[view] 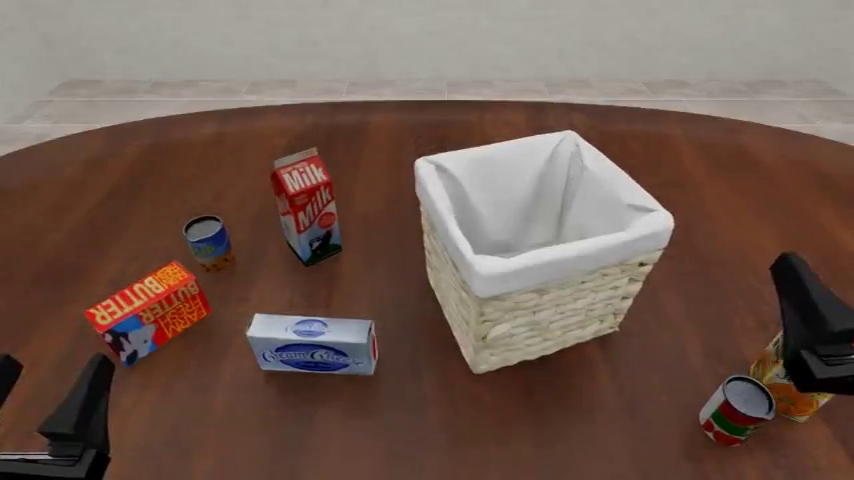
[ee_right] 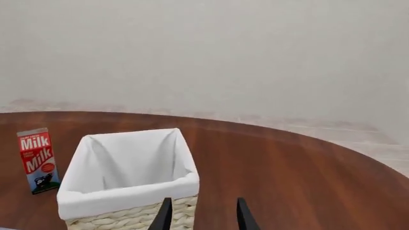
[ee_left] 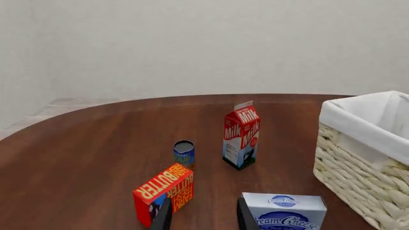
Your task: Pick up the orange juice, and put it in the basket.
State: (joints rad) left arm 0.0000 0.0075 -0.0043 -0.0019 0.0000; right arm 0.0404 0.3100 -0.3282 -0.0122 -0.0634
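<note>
The orange juice [view: 778, 388] stands at the table's near right, showing only an orange-and-yellow lower part with a fruit picture. My right gripper [view: 817, 310] is in front of it and hides the rest. The right wrist view shows that gripper [ee_right: 203, 215] open and empty, looking over the basket [ee_right: 128, 199]. The basket [view: 541, 300], pale wicker with white lining, stands mid-table and holds nothing. My left gripper [view: 47, 405] sits at the near left, open and empty [ee_left: 203, 218], nearer than the butter box and the cream cheese box.
A red-and-white milk carton [view: 307, 207] and a small blue can [view: 206, 240] stand left of the basket. Nearer lie an orange butter box [view: 147, 311] and a cream cheese box [view: 311, 344]. A red, white and green can [view: 734, 410] stands beside the juice.
</note>
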